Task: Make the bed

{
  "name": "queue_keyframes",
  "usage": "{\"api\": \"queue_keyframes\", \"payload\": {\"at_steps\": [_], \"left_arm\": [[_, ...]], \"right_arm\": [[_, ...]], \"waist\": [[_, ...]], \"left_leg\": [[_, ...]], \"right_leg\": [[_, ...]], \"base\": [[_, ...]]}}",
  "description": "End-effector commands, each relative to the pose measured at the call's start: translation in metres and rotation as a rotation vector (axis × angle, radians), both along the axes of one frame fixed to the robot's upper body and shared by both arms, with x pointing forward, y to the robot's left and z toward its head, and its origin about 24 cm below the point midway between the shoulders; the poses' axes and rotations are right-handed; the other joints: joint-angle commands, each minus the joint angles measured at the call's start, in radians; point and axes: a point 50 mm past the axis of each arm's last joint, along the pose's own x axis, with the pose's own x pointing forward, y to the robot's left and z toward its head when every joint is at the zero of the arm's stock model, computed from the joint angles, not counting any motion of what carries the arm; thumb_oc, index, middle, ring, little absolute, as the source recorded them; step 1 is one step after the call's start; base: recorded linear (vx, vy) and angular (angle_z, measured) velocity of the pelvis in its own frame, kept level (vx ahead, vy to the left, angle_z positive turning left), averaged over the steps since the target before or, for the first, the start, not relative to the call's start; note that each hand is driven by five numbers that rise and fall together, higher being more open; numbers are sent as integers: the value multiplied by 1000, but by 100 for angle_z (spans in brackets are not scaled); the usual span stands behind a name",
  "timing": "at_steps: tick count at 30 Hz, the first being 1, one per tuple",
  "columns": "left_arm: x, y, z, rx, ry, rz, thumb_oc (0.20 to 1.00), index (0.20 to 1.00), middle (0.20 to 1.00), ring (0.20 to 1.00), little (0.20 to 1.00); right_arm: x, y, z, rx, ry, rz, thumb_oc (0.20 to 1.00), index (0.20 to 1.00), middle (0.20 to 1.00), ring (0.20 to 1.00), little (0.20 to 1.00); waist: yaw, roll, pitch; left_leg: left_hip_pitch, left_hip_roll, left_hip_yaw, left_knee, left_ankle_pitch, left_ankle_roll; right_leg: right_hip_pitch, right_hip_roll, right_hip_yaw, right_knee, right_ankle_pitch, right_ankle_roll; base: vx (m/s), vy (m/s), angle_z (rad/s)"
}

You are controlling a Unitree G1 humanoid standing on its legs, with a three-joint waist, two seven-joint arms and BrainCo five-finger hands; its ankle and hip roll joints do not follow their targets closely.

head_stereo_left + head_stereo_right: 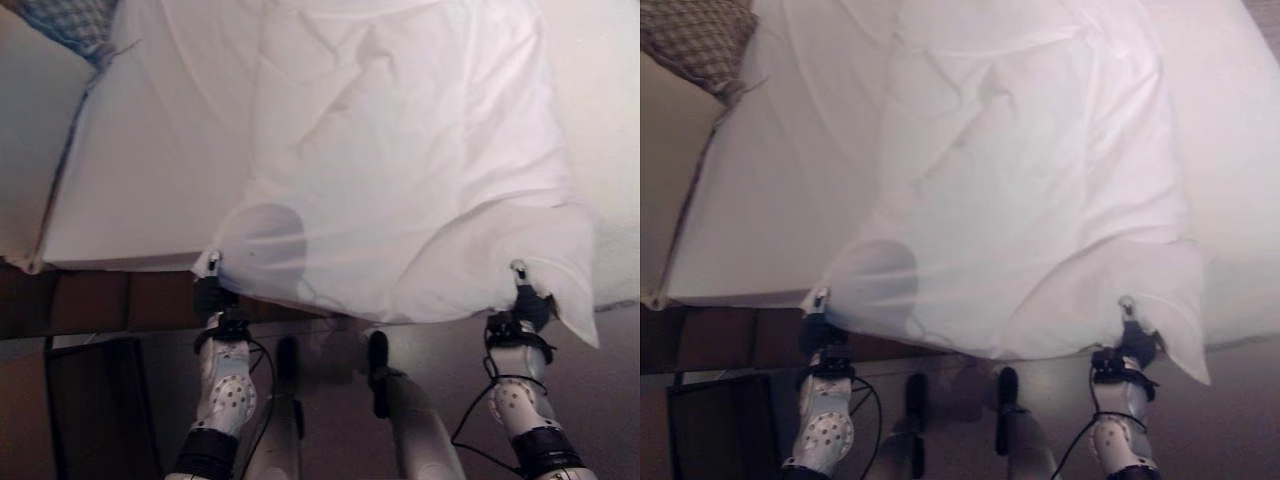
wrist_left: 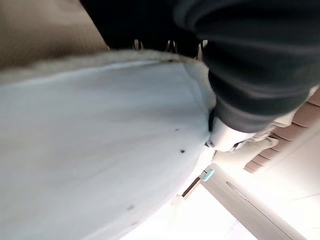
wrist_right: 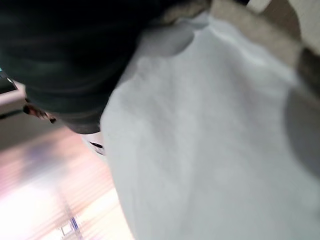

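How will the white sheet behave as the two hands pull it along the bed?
Probably floppy: the white sheet sags between the left hand and the right hand. Likely light, since it billows and creases. It may bunch unevenly when pulled.

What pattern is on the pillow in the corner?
The pillow has small blue and grey checks, best seen in the left eye view.
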Motion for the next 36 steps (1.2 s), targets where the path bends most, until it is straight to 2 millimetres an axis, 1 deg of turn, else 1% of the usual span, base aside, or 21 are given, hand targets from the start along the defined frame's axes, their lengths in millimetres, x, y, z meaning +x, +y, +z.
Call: {"api": "queue_keyframes", "payload": {"at_steps": [1,2,3,5,9,10,11,13,16,18,19,20,22,24,27,28,30,32,33,34,36], "left_arm": [[-14,44,27,136,-135,130,200,200,200,200,200],[-15,45,25,152,-117,130,200,200,200,200,200],[-14,47,17,154,-74,140,200,200,200,200,200],[-13,45,14,152,-55,136,200,200,200,200,200],[-1,40,13,95,-39,156,200,200,200,200,200],[15,36,28,87,-77,157,200,200,200,200,200],[15,36,28,87,-79,157,200,200,200,200,200],[30,33,51,116,-137,153,200,200,200,200,200],[44,35,102,143,-303,183,200,200,200,200,200],[46,37,114,153,-348,186,200,200,200,200,200],[50,36,143,185,-445,188,200,200,200,200,200],[50,36,143,185,-447,189,200,200,200,200,200],[47,39,177,206,-570,215,200,200,200,200,200],[37,45,183,192,-627,238,200,200,200,200,200],[25,53,174,201,-638,241,200,200,200,200,200],[15,66,149,259,-563,256,200,200,200,200,200],[9,73,138,271,-532,261,200,200,200,200,200],[-10,97,98,390,-351,306,200,200,200,200,200],[-10,97,98,390,-351,306,200,200,200,200,200],[-28,111,67,429,-216,329,200,200,200,200,200],[-39,116,27,429,-28,321,200,200,200,200,200]], "right_arm": [[-2,1,0,-37,-11,2,200,200,200,200,200],[-3,1,-5,-33,9,5,200,200,200,200,200],[0,8,-16,-3,52,25,200,200,200,200,200],[3,11,-17,17,57,22,200,200,200,200,200],[19,21,-14,37,54,58,200,200,200,200,200],[34,24,2,18,10,69,200,200,200,200,200],[34,24,3,18,9,69,200,200,200,200,200],[50,26,30,1,-75,66,200,200,200,200,200],[66,35,94,-84,-288,101,200,200,200,200,200],[68,35,104,-117,-315,113,200,200,200,200,200],[73,31,134,-182,-397,108,200,200,200,200,200],[73,30,135,-183,-399,108,200,200,200,200,200],[76,35,168,-217,-507,117,200,200,200,200,200],[68,38,175,-230,-564,132,200,200,200,200,200],[52,39,168,-222,-610,161,200,200,200,200,200],[37,29,143,-260,-549,177,200,200,200,200,200],[29,22,132,-282,-516,182,200,200,200,200,200],[4,-3,94,-321,-374,156,200,200,200,200,200],[4,-3,94,-321,-374,156,200,200,200,200,200],[-15,-21,58,-306,-226,113,200,200,200,200,200],[-32,-32,8,-201,-35,61,200,200,200,200,200]], "waist": [[14,-16,-53],[15,-15,-55],[23,-28,-55],[25,-27,-57],[33,-41,-72],[28,-48,-87],[28,-48,-85],[23,-55,-101],[20,-69,-113],[21,-71,-121],[20,-74,-128],[20,-73,-126],[21,-76,-125],[22,-80,-116],[22,-83,-114],[19,-83,-108],[17,-84,-113],[14,-81,-96],[14,-81,-97],[12,-77,-81],[11,-77,-72]], "left_leg": [[-39,-65,12,80,-55,59],[-33,-64,11,81,-55,62],[-3,-65,26,69,-68,61],[-3,-68,26,66,-63,58],[14,-58,32,62,-62,59],[17,-47,35,52,-56,54],[18,-47,35,51,-56,54],[19,-36,36,39,-48,44],[22,-24,35,15,-31,35],[24,-21,33,2,-29,35],[26,-20,31,-17,-13,26],[26,-20,31,-18,-12,26],[24,-16,28,-39,2,21],[21,-16,26,-42,1,23],[16,-16,22,-41,4,23],[18,-15,21,-42,0,24],[10,-15,20,-43,5,24],[0,-16,12,-45,13,21],[-1,-16,12,-45,13,21],[-1,-13,8,-49,15,20],[-6,-11,6,-51,22,19]], "right_leg": [[111,-97,119,-266,217,96],[107,-72,117,-245,191,89],[109,-22,63,-205,135,71],[111,-37,44,-229,141,74],[112,-23,72,-202,140,83],[117,-16,77,-213,141,84],[117,-16,77,-214,141,84],[128,-12,69,-240,142,87],[136,-4,64,-274,162,94],[135,-5,61,-280,164,96],[138,-4,59,-295,172,100],[139,-4,59,-296,173,100],[135,-3,58,-306,180,100],[130,-2,59,-304,180,100],[124,-1,59,-297,178,101],[123,1,62,-291,173,101],[113,1,65,-291,177,100],[108,4,63,-291,176,96],[107,4,63,-291,176,96],[108,4,57,-292,175,95],[109,3,49,-297,178,94]], "base": [[90,313,11],[54,269,-1],[26,158,-7],[9,65,-16],[-3,-47,-13],[-2,-54,-8],[-5,-92,-9],[-7,-79,-3],[-32,-76,-3],[-15,-32,-5],[-11,-25,-5],[0,0,0],[-41,-27,1],[-30,-17,-1],[-14,-10,0],[0,0,0],[0,0,0],[0,0,0],[-16,-16,5],[-1,-16,4],[1,-25,4]]}}
